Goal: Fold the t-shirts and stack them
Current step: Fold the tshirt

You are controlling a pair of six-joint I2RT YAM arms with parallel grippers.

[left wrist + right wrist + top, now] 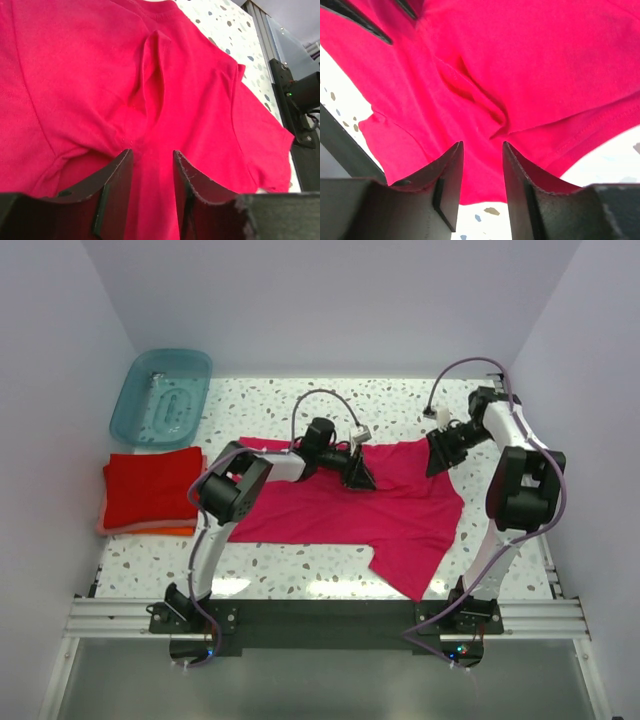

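The magenta-pink t-shirt (350, 510) lies spread on the speckled table, with one sleeve pointing at the near edge. My left gripper (358, 476) is low over its upper middle, jaws open with a ridge of the cloth (150, 90) just ahead of them (152, 152). My right gripper (438, 455) is at the shirt's far right edge, jaws open (482, 145) over the hem (485, 180). A folded red shirt (150, 488) rests on a folded orange one (150, 531) at the left.
A translucent teal tub (162, 395) stands at the far left corner. White walls close in three sides. A metal rail (320, 615) runs along the near edge. The right arm's black base (297, 95) shows in the left wrist view.
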